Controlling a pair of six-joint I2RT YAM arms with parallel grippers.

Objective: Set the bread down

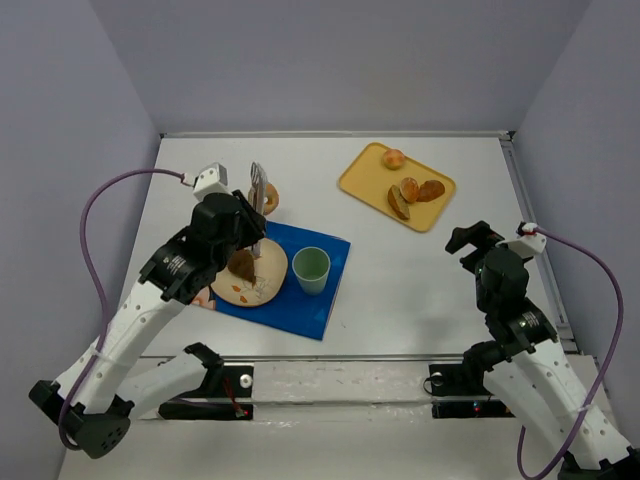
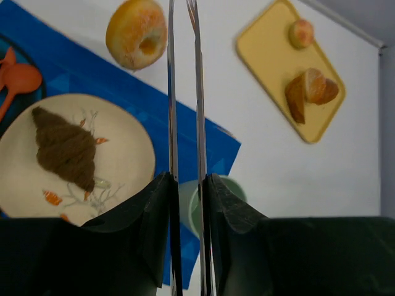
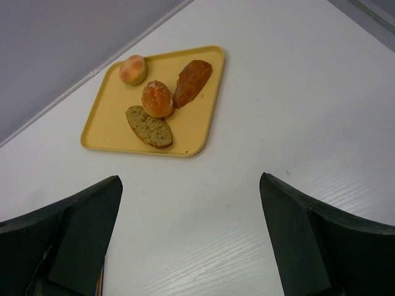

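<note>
A dark brown piece of bread [image 1: 242, 265] lies on a cream patterned plate [image 1: 272, 268]; it also shows in the left wrist view [image 2: 66, 151] on the plate [image 2: 126, 145]. My left gripper [image 1: 245, 218] is above the plate's far edge, shut on metal tongs [image 1: 258, 190] whose two blades [image 2: 171, 92] stand slightly apart with nothing between them. A glazed donut [image 2: 137, 32] lies beside the tong blades. My right gripper [image 1: 468, 240] is open and empty over bare table [image 3: 191, 185].
A yellow tray [image 1: 365, 178] at the back right holds several breads [image 3: 157, 98]. The plate and a green cup [image 1: 311, 268] sit on a blue mat [image 1: 310, 310]. An orange spoon [image 2: 18, 77] lies left of the plate. Walls enclose the table.
</note>
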